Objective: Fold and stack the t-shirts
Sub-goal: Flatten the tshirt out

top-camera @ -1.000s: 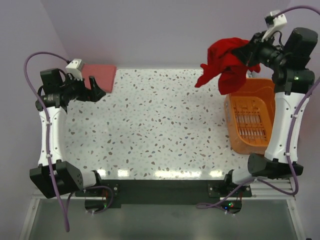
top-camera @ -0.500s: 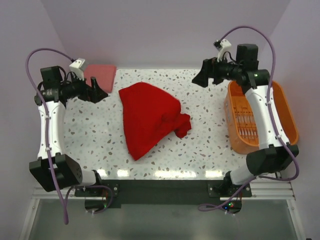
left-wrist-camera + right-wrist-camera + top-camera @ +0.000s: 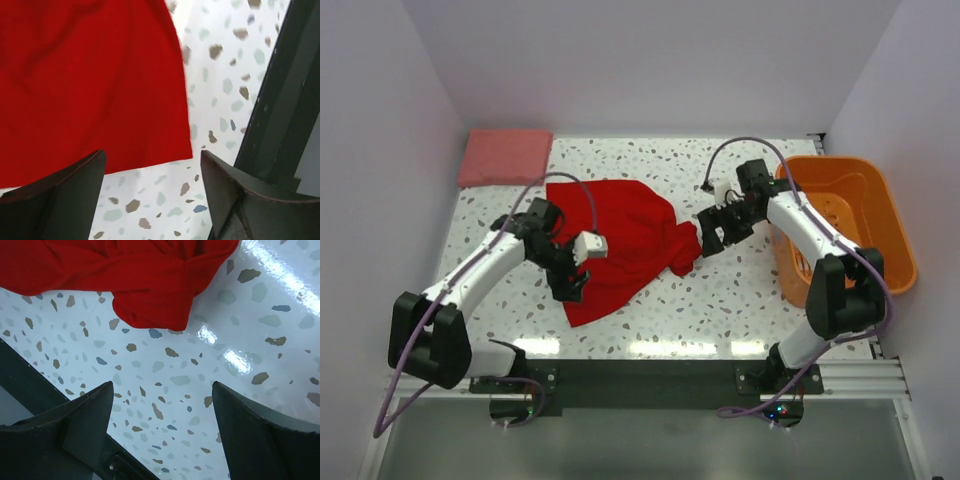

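Observation:
A red t-shirt point(image 3: 620, 240) lies crumpled on the speckled table, bunched at its right end. A folded pink t-shirt point(image 3: 505, 156) sits at the back left corner. My left gripper point(image 3: 572, 287) hovers open over the red shirt's near left corner; in the left wrist view the hem corner point(image 3: 170, 145) lies just ahead of the gap between the fingers. My right gripper point(image 3: 710, 240) is open beside the bunched right end, and the right wrist view shows that red bunch point(image 3: 155, 295) ahead of the empty fingers.
An orange basket point(image 3: 895, 225) stands at the table's right side. The dark front rail point(image 3: 280, 115) runs along the near table edge, close to the left gripper. Bare speckled table point(image 3: 720, 300) lies near front right.
The right gripper let go of the red shirt, which now lies on the table. Both arms then moved in and down to the shirt's edges.

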`<state>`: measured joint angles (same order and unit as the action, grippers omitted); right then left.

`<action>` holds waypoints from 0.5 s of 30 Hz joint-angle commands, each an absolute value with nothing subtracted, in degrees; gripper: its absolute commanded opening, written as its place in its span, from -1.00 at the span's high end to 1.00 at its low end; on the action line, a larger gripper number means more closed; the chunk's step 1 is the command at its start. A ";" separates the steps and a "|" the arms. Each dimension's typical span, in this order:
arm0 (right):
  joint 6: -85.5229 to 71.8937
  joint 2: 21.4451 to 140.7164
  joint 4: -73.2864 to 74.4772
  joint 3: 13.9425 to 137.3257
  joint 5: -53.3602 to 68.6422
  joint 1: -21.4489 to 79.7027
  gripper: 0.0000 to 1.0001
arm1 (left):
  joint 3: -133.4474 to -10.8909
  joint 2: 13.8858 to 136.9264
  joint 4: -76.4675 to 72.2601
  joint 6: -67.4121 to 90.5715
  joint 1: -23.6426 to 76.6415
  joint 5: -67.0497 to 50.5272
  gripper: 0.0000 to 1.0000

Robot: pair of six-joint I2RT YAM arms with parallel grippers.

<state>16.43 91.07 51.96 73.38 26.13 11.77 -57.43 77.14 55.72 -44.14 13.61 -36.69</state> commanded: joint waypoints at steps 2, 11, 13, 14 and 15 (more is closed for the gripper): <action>15.04 94.39 44.92 70.85 24.52 13.18 -0.60 | -49.50 72.78 54.59 -49.31 23.19 -28.49 -0.55; 9.67 97.47 38.41 65.66 25.49 13.36 -0.46 | -42.63 76.37 43.52 -41.32 37.35 -18.90 -0.45; 9.14 96.86 37.71 65.22 25.40 13.36 -0.44 | -41.14 77.52 40.61 -40.52 38.93 -16.18 -0.35; 9.05 96.42 37.79 65.13 25.23 13.36 -0.44 | -40.78 77.87 40.17 -40.69 39.28 -15.65 -0.31; 9.05 96.07 38.05 65.04 25.22 13.36 -0.44 | -39.91 78.48 38.86 -40.52 39.72 -14.17 -0.28</action>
<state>10.48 98.28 41.28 65.23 25.32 13.21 -41.78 77.25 45.41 -42.50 38.26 -19.38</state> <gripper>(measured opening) 0.724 0.661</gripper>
